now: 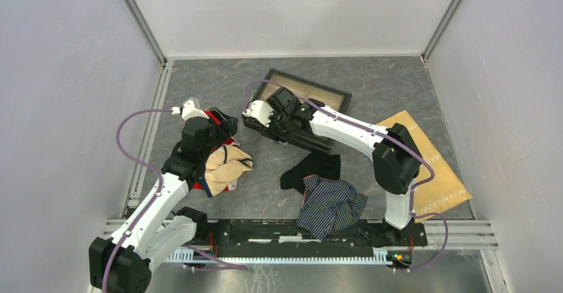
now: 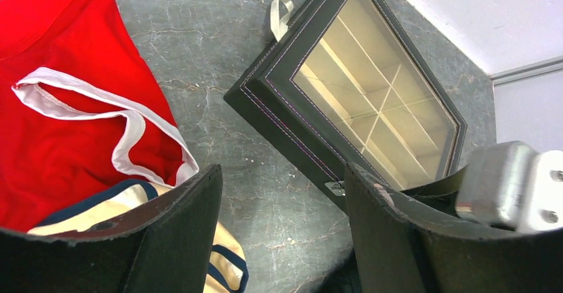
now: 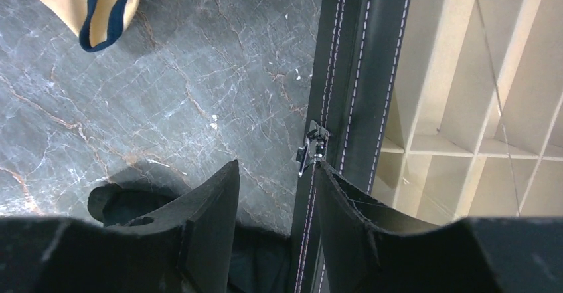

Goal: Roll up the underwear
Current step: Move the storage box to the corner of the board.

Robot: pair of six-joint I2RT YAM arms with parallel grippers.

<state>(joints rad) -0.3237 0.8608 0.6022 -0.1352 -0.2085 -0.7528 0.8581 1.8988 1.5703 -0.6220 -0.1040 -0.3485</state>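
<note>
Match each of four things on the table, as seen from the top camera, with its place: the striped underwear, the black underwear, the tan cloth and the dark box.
Things
1. striped underwear
2. black underwear
3. tan cloth
4. dark box

Places
A. right side of the table, partly under the right arm
B. far middle, toward the back wall
C. nearest the rail at the arms' bases
D. between the striped pair and the box

Pairs: 1-C, 2-D, 3-A, 4-B
</note>
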